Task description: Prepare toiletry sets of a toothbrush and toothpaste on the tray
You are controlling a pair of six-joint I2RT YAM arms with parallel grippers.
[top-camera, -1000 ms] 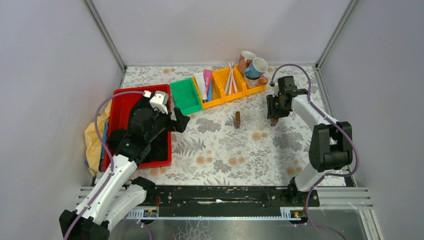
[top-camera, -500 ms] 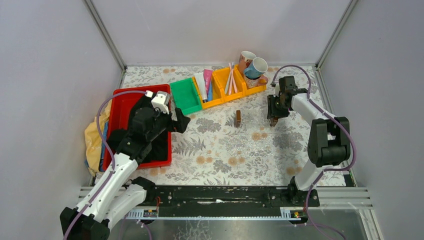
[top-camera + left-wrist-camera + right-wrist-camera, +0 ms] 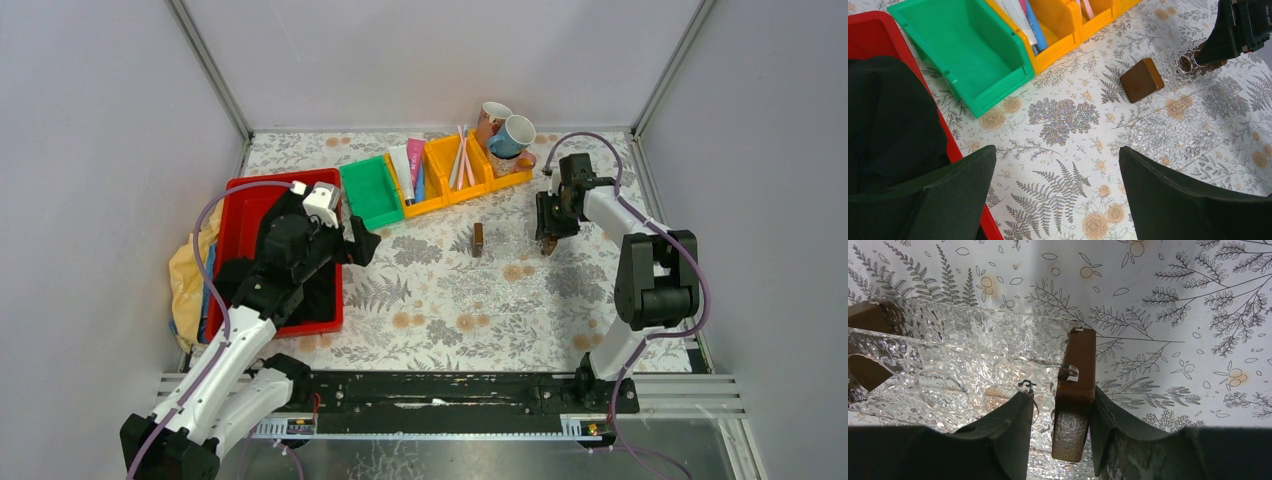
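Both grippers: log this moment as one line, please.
left gripper: open, at red tray edge | right gripper: astride brown handle of clear tray, grip unclear | toothbrushes, toothpaste: in yellow bins

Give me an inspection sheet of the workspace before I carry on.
Surface: floral table, no spills seen.
Job's things: toothpaste tubes and toothbrushes in yellow bins; none seen on red tray.
Clutter: empty green bin; three mugs; dark material in tray.
Grippers: left gripper open beside tray; right gripper around the brown end handle of a clear tray, grip unclear.
Cables: purple cables along both arms, no snag seen.
Surroundings: grey walls; yellowish cloth outside tray.
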